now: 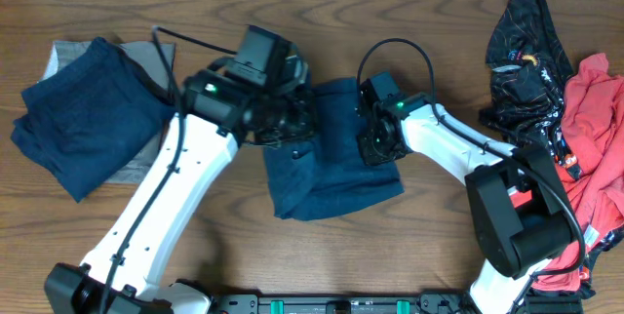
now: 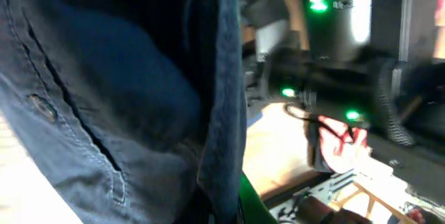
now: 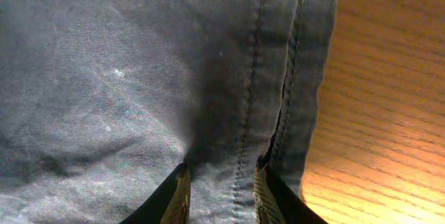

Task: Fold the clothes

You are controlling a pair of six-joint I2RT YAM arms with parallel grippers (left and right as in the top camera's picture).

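Our right gripper (image 3: 221, 177) rests part open at the stitched seam of the rumpled blue denim garment (image 1: 331, 173); we cannot tell whether our left gripper (image 1: 297, 121) grips it.

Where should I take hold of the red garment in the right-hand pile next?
Take the red garment at its upper bunched edge, coming from above. That part lies exposed and rumpled into folds; lower down the right arm hides it, and the black patterned garment crowds its left side.

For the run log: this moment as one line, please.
stage: mid-fold | item: dark blue denim garment | right fingers: part open at its seam | left arm: fingers hidden | done: folded navy stack
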